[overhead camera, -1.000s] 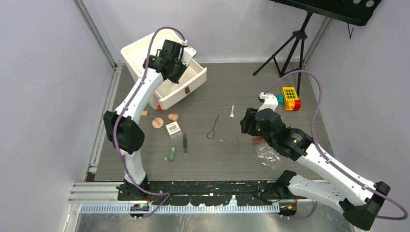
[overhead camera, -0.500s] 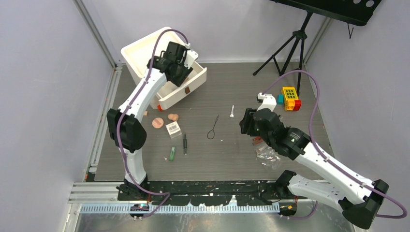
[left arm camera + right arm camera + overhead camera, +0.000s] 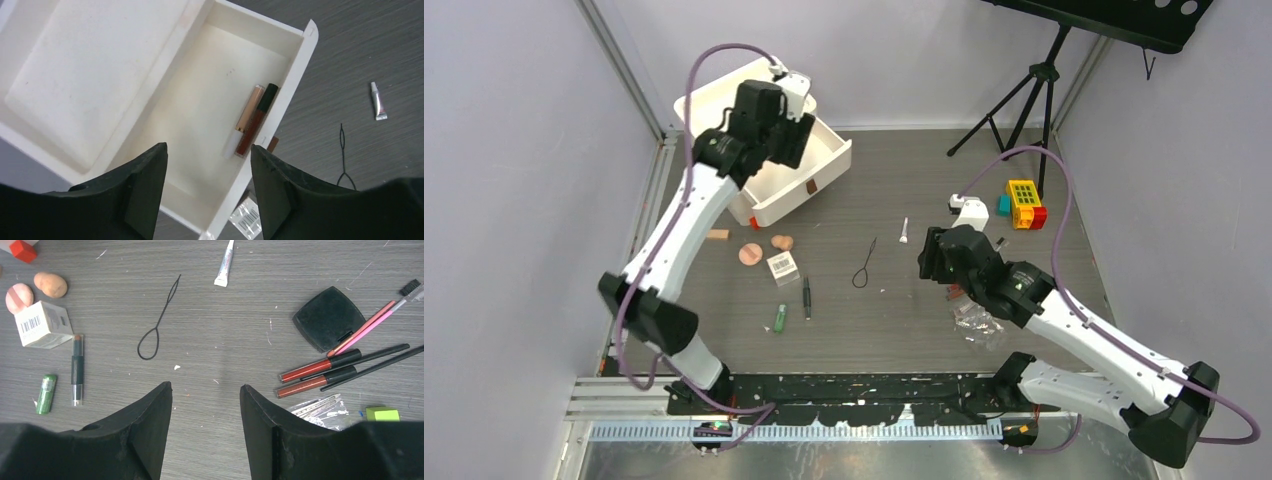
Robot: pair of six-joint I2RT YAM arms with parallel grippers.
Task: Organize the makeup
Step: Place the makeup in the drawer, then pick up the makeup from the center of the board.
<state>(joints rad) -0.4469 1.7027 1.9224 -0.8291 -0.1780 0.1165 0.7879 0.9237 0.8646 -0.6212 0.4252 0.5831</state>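
Since a second before, the left gripper [image 3: 206,152] had risen higher over the white box [image 3: 829,168] at the table's [image 3: 944,170] far-left corner, spread and empty above two lip tubes [image 3: 252,120] in its drawer. The right gripper [image 3: 206,390], also spread, hovered mid-table. The red pencils [image 3: 320,367] lay to its right, toward the right edge, their long axes nearly along its finger line.

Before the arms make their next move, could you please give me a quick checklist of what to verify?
1. Left tool open and empty: ok.
2. Right tool open and empty: ok.
3. Drawer open with free room: ok, only two lip glosses inside.
4. All makeup put away: not ok; black compact and barcoded box lie on the table.
5. Right tool centred over an item: not ok, only table below.
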